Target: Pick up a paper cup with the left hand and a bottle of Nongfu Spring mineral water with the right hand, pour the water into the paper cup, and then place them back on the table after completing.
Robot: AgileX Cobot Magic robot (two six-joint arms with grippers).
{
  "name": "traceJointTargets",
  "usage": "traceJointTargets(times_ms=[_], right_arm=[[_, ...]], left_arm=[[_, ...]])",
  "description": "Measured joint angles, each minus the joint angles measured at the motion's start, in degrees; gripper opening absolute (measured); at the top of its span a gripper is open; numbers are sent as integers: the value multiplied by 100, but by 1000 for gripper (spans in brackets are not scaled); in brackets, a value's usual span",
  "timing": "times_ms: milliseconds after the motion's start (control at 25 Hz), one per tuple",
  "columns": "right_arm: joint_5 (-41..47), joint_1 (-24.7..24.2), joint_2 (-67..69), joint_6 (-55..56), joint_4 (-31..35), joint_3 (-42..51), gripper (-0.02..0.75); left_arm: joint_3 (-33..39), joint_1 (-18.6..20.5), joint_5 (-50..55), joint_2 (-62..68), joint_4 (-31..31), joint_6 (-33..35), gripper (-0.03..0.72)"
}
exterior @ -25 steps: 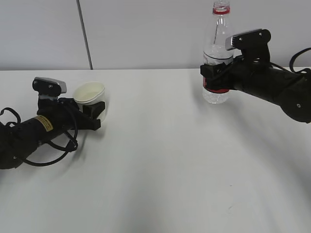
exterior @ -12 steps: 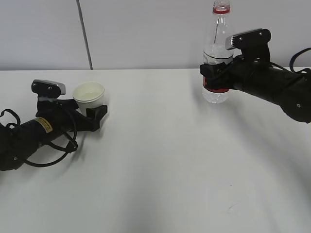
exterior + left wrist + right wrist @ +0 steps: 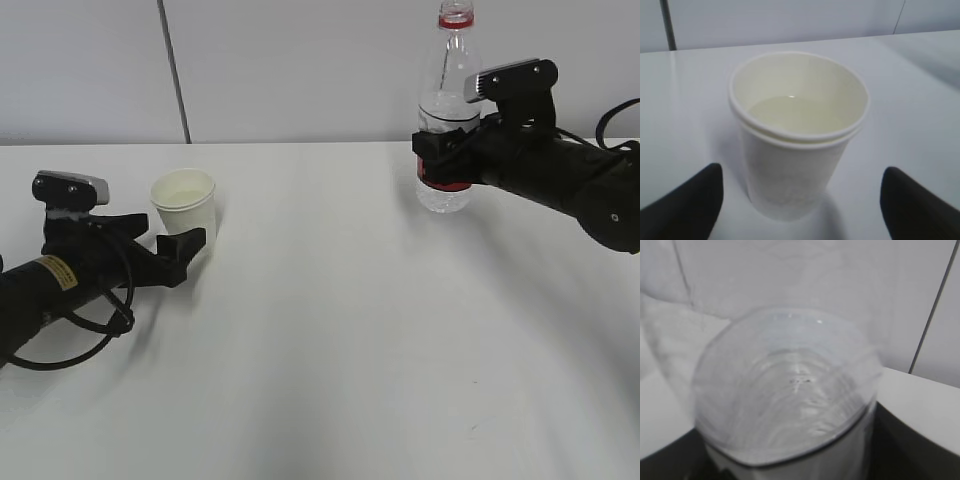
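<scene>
Left gripper [image 3: 190, 243]: spread wide, holding nothing; in the left wrist view its two black fingertips [image 3: 682, 205] sit at the lower corners, clear of the cup on both sides.
Right hand [image 3: 443, 160]: clamped around the bottle's lower middle, over the red band; the right wrist view shows dark finger edges tight against both flanks of the clear wall.
Paper cup [image 3: 184, 206]: stands upright on the table, mouth up, long axis vertical; at about 1 o'clock from the left fingertips and just beyond them. Double rolled rim in the left wrist view, as if two cups are nested; pale liquid lies in the bottom.
Bottle [image 3: 447, 110]: upright, neck at 12 o'clock, base low over or on the table; contact cannot be judged. Red ring at the mouth; whether a cap is on cannot be told.
Water [image 3: 790, 390]: clear, filling the lower part of the bottle.
Labels: red wrap on the bottle, print unreadable behind the fingers; yellow sticker [image 3: 54, 271] on the left arm, text too small to read.
Table [image 3: 340, 340]: plain white; cup at 9 o'clock, bottle at 2 o'clock, well apart.
Surroundings: grey wall panels with a dark seam [image 3: 174, 70] behind; black cable [image 3: 95, 325] looped beside the left arm.
</scene>
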Motion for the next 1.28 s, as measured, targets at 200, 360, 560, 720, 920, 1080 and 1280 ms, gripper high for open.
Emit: traceJointTargets(times_ms=[200,360,560,720,920,1080,1280], right_arm=[[0,0,0,0,0,0,449],[-107,0,82,0,10,0,449],[-506,0,430,217,10,0,449],[-647,0,632,388,10,0,449],[-901,0,830,538,10,0,449],[-904,0,997,552,21,0,449],[-904,0,1035,552,-24,0,449]], left_arm=[[435,0,-15,-406,-193,291,585],[535,0,-15,-585,-213,327,585],[541,0,-17,-633,-220,346,585],[541,0,-17,-648,-222,346,585],[541,0,-17,-648,-227,346,585],[541,0,-17,-648,-227,346,585],[541,0,-17,-648,-227,346,585]])
